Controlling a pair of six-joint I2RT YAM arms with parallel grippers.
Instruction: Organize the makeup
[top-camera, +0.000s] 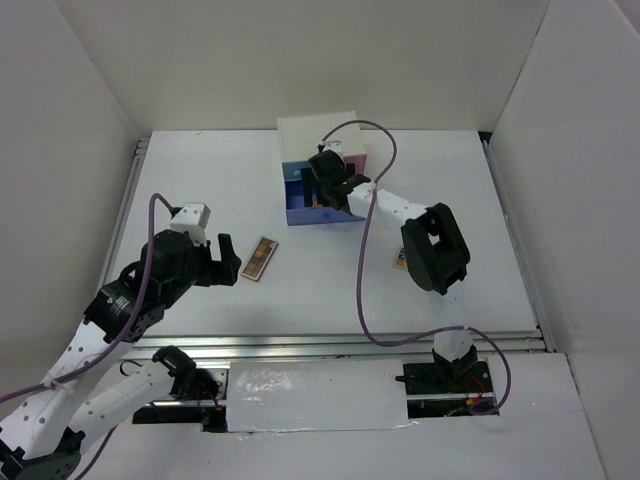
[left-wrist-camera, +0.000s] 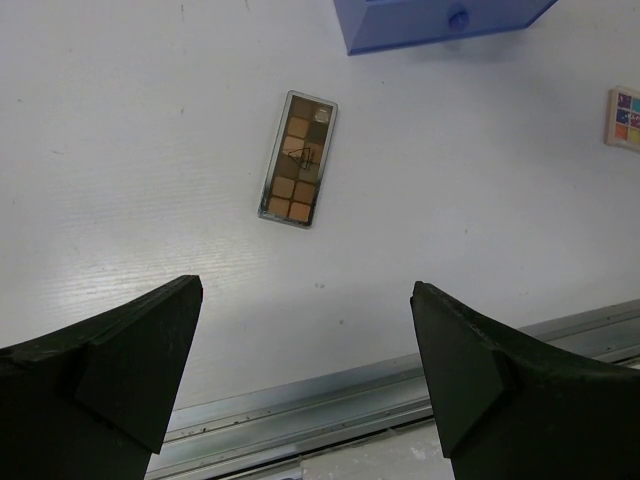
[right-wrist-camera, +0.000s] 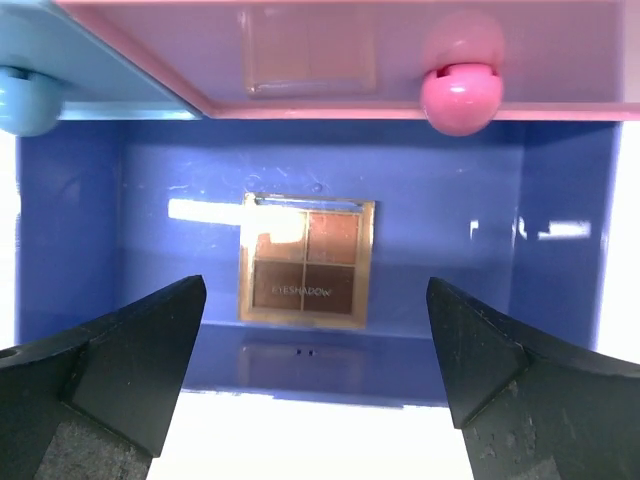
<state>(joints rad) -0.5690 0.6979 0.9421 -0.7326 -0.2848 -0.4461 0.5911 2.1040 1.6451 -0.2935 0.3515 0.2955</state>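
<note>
The long brown palette (left-wrist-camera: 298, 158) lies flat on the table (top-camera: 180, 170) near the near edge, left of the middle. The left gripper (left-wrist-camera: 305, 295) hangs just beside it, wide open and holding nothing. The palette looks thin, stiff, light and slippery, so I think it is best pinched across its two long sides, and there is open room all around it. The right gripper (right-wrist-camera: 315, 290) is wide open and empty too, over the blue drawer (right-wrist-camera: 560, 250) by the far edge, where a square palette (right-wrist-camera: 306, 262) lies flat with walls close by.

White table (top-camera: 455, 205) between plain white walls (top-camera: 300, 55)
</note>
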